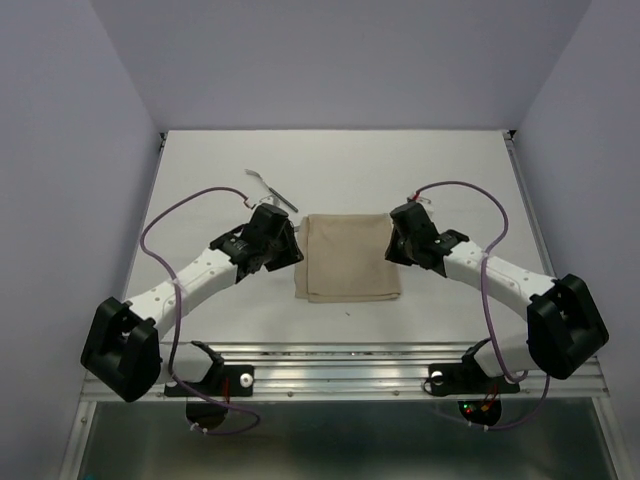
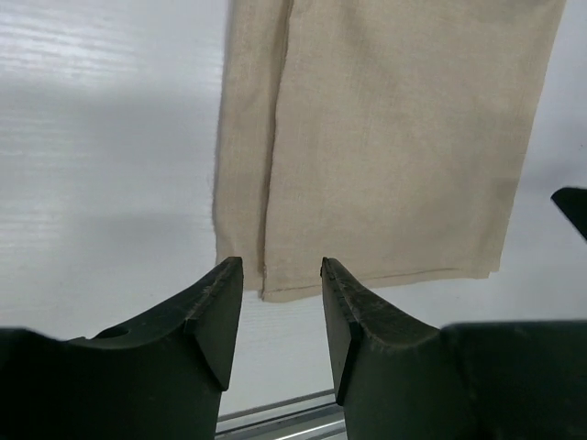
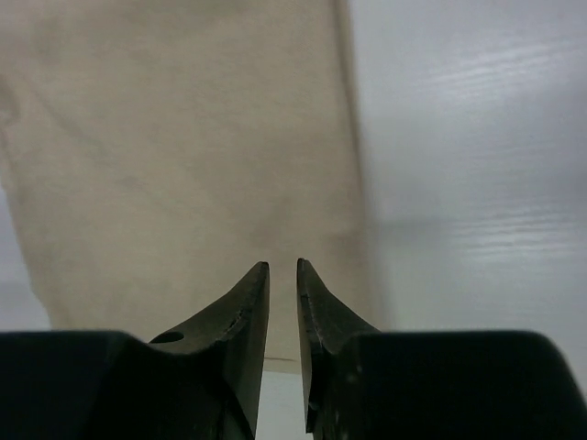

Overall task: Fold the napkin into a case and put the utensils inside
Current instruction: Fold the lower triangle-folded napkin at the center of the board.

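Top external view: napkin (image 1: 350,258) lies flat mid-frame on the table (image 1: 450,170), folded to a squarish pad, w/ one arm tip at each side edge.
Utensils: utensils (image 1: 270,188) sit upper left of the cloth on bare table, apart from it.
Left gripper: left gripper (image 2: 280,266) has its fingers (image 2: 211,307) apart w/ nothing btwn them. It is poised just short of the napkin's near corner, where a folded-over strip shows layered edges.
Right gripper: right gripper (image 3: 282,266) shows only a slim gap and nothing pinched that I can see. Cloth lies ahead and below.
Case: not formed yet, I'd say, as no pocket mouth is visible.
Contents: none, since the cutlery is outside.
Risk 1: left pinch catches the top layer only, so the fold peels open.
Risk 2: right fingers, this narrow, ride over the cloth and shove it, causing rucks.
Risk 3: uneven pull from the two sides gives skewed edges and a crooked pouch.
Risk 4: left arm works near the cutlery, so a sweep could knock it away.
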### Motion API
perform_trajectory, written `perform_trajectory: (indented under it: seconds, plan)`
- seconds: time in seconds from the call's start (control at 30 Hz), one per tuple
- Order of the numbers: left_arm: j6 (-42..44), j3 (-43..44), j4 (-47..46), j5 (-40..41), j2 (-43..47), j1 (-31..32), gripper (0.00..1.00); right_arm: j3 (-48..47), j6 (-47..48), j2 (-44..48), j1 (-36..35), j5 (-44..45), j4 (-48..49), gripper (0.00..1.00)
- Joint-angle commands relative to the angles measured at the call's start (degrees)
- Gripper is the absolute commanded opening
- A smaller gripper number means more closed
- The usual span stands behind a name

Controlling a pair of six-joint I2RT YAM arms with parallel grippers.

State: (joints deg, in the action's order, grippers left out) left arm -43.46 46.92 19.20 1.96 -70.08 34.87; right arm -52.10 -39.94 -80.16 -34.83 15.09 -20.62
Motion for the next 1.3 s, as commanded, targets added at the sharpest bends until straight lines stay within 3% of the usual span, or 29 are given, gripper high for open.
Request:
perform_trajectory:
  seconds: [0.0, 0.23, 0.4, 0.63, 1.0, 1.1, 1.13, 1.27]
  plan:
    - [3.3, 5.7, -1.5, 0.9, -7.8, 0.1, 0.49, 5.6, -1.9, 2.9, 2.9, -5.8, -0.6, 0.24]
    - [6.6, 14.9, -4.5, -0.9, -23.9, 0.1, 0.44, 6.9, -1.6, -1.2, 3.5, -6.4, -1.2, 0.24]
    - [8.0, 15.6, -5.9, -1.6, -30.3, 0.0, 0.43, 8.2, -2.4, -4.5, 3.5, -5.4, -1.2, 0.23]
    - [8.6, 11.5, -8.7, -7.2, -31.9, 1.0, 0.42, 10.3, -4.4, -6.0, 5.4, -1.6, -4.3, 0.21]
    - [6.8, 13.2, -9.4, -7.7, -31.4, 7.5, 0.43, 9.6, -4.8, -1.2, 7.9, 5.7, -8.7, 0.22]
    - [7.3, 14.8, -7.9, -5.5, -28.5, 7.5, 0.45, 8.9, -3.5, 3.2, 7.9, 4.9, -8.8, 0.33]
    - [7.7, 15.4, -6.3, -4.7, -27.0, 7.3, 0.46, 8.7, -3.2, 4.5, 7.9, 4.6, -8.9, 0.43]
    - [9.1, 19.2, -4.0, -2.6, -25.5, 5.2, 0.48, 8.9, -2.2, 9.6, 7.9, 3.3, -9.8, 0.43]
